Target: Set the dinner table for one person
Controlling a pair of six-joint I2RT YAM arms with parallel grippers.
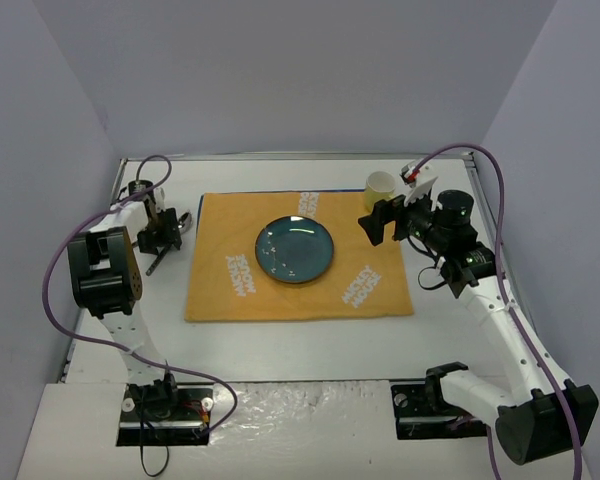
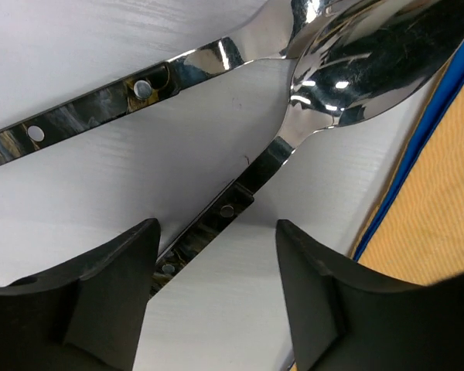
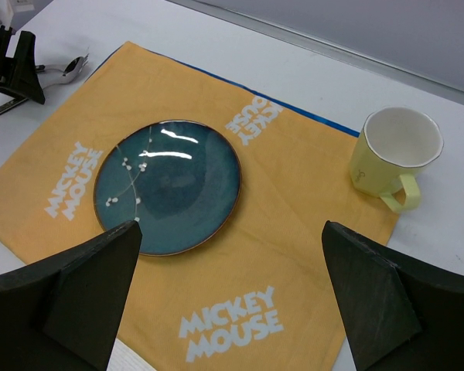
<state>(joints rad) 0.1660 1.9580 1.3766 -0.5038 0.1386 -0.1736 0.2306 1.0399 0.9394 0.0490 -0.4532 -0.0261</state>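
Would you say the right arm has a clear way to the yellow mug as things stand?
Probably yes: the right gripper hangs open high above the table, short of the yellow mug, which stands upright at the placemat's corner with nothing between them.

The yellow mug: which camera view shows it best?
The right wrist view: the yellow mug stands whole and near, its handle and white inside plain. The top external view shows it small and far; the left wrist view does not show it.

The spoon (image 2: 363, 69) is cropped by the top edge, its handle end hidden behind the left claw (image 2: 216, 230).
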